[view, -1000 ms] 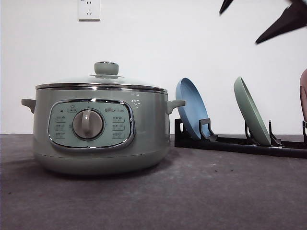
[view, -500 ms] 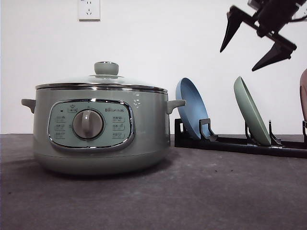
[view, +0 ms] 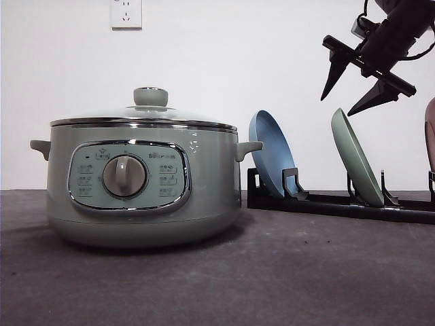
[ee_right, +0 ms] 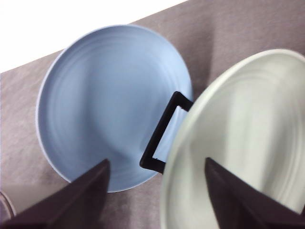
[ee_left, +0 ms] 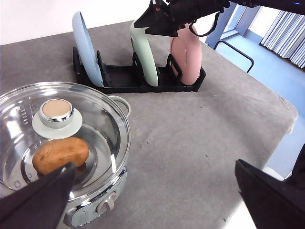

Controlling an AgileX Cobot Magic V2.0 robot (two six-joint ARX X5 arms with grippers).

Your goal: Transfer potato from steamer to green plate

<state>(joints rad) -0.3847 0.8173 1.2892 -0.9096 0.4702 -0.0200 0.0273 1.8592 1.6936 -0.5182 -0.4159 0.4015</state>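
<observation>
The potato (ee_left: pixel 60 154) is lying in the steamer (view: pixel 143 183) under its glass lid (ee_left: pixel 57 138); firm and rough-skinned, it is probably best pinched across its middle. The right gripper (view: pixel 351 90) is hanging wide above the racked green plate (view: pixel 357 166).

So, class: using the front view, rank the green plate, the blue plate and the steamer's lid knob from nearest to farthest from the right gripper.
1. Green plate: standing in the rack just below the open right gripper.
2. Blue plate: in the same rack, further left.
3. Lid knob: atop the steamer, far left.
</observation>
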